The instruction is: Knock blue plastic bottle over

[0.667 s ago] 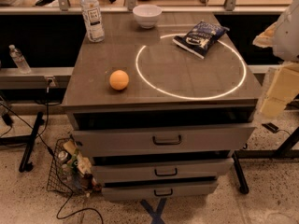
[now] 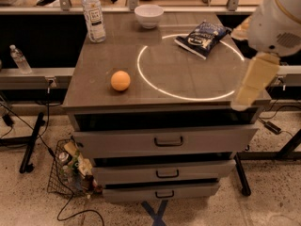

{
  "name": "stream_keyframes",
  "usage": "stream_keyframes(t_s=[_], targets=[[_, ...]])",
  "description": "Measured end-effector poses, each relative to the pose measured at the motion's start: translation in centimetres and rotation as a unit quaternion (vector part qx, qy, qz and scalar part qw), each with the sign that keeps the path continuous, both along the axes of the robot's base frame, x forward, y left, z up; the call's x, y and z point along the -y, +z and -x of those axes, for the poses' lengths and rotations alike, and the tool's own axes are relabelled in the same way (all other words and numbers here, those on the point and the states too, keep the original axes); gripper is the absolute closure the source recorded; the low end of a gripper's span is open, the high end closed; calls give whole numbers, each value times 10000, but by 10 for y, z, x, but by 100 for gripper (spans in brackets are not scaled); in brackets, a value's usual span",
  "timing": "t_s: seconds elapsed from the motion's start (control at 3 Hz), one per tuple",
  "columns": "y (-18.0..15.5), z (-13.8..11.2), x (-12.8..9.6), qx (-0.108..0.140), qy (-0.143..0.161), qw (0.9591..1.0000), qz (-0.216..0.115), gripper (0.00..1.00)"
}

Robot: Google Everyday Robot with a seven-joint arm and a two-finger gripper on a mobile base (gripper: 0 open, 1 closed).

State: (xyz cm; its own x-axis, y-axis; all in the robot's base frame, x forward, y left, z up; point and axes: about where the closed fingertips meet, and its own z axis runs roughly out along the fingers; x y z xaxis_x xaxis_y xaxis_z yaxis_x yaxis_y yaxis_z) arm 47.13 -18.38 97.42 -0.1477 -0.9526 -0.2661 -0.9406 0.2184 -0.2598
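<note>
— Leftward travel of the robot's white arm is noted against the earlier view: its cream-coloured end effector (image 2: 254, 81) is now overlapped with the front right corner of the grey cabinet surface (image 2: 94, 69). Nothing on the surface is seen displaced.

— Is the end effector's state shown?

— It is held apart. It is kept at the right edge, well apart from the tall, clear, faintly blue plastic bottle with white cap and printed label (image 2: 93, 15), which is stood upright at the back left corner. The full width of the surface is judged left to be crossed before a sideways push can be given.

— And the count?

— One tall bottle, one orange ball (image 2: 120, 80), one white bowl (image 2: 149, 15) and one dark blue snack bag (image 2: 203, 37) are counted on the surface, the bag laid across a single ring of light (image 2: 188, 98). One much smaller clear bottle (image 2: 19, 59) is stood on a lower ledge at the left. Three drawers (image 2: 211, 138) are counted below.
</note>
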Motion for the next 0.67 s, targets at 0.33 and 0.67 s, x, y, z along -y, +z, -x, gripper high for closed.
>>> stream_keyframes(t_s=[0.33, 0.67], targets=[[6, -45, -62, 334, 485, 9976, -353, 0], [36, -91, -148, 859, 1122, 9865, -831, 0]])
